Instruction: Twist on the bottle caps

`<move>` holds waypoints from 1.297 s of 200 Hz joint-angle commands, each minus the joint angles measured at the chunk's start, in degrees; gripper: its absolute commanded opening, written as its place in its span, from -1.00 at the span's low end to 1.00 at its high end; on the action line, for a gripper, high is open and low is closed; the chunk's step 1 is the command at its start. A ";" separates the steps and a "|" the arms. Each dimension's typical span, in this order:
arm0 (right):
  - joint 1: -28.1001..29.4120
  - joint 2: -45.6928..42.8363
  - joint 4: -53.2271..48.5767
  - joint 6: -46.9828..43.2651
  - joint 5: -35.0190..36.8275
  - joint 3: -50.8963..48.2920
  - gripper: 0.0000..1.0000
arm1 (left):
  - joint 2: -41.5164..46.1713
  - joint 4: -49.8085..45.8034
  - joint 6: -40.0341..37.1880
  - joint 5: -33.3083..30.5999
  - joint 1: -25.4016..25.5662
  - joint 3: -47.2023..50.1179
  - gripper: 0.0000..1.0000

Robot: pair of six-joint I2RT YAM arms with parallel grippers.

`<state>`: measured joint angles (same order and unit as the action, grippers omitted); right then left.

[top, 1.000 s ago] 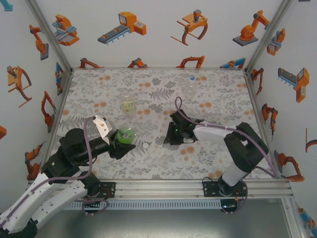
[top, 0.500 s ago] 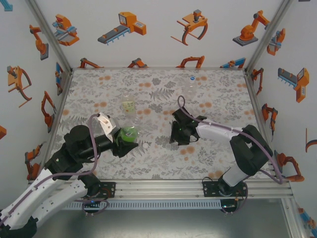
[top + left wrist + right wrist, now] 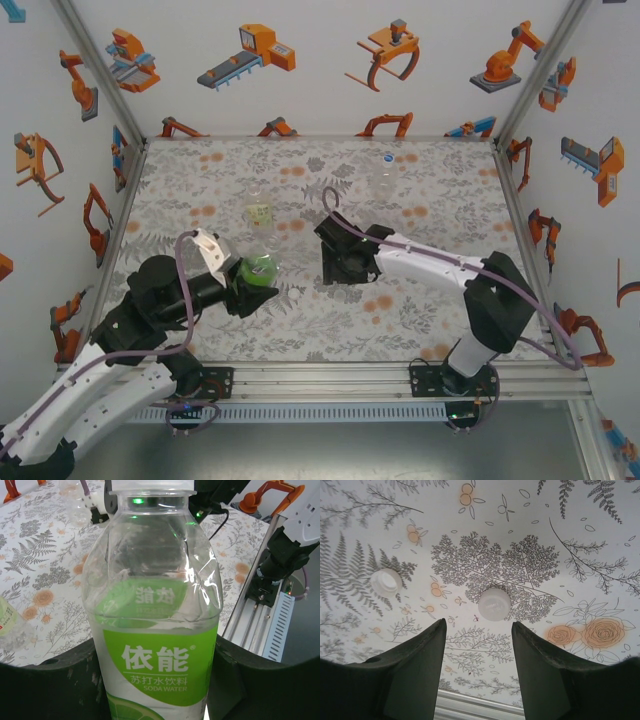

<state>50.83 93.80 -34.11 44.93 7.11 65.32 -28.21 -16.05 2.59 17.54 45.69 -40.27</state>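
**Two robot arms over a floral table: one gripping a bottle, one poised above a cap**

The left gripper (image 3: 250,285) is clamping tightly around the green bottle (image 3: 155,630), holding it toward the near-left part of the table (image 3: 430,310). The right gripper (image 3: 477,625) is hanging over the middle of the table, its jaws partly parted and holding nothing. One white cap (image 3: 494,604) is lying on the table just beyond the gap between its fingers. A second cap (image 3: 386,582) is lying well apart from the first. The pale yellow-green bottle (image 3: 260,215) is standing just behind the green one, and the colourless bottle (image 3: 383,172) is standing near the far edge.
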 commanded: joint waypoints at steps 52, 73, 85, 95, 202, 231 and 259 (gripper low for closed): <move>3.09 5.56 1.20 2.41 3.00 -1.63 0.06 | 3.68 0.46 1.61 -2.68 -0.34 2.04 -1.00; 3.14 6.34 2.53 3.04 2.58 -2.73 0.03 | 4.33 0.06 1.83 -3.25 -0.34 2.30 -1.00; 3.14 6.81 2.82 3.30 2.53 -3.13 0.02 | 4.58 0.10 2.00 -3.38 -0.32 2.52 -1.00; 3.14 7.15 2.90 3.39 2.68 -3.35 0.01 | 4.72 0.04 2.08 -3.51 -0.34 2.51 -1.00; 3.14 8.50 5.48 3.40 4.14 -4.85 -0.15 | 3.79 0.17 2.53 -3.65 -0.34 2.32 -1.00; 3.14 8.65 5.67 3.23 3.92 -5.03 -0.17 | 3.87 0.06 2.42 -4.05 -0.34 2.30 -1.00; 3.13 9.43 5.59 3.14 4.04 -4.68 -0.17 | 3.52 -0.17 2.55 -3.92 -0.34 1.96 -1.00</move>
<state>53.74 100.92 -28.80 47.57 10.15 61.49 -24.38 -16.36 4.23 13.89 45.69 -37.80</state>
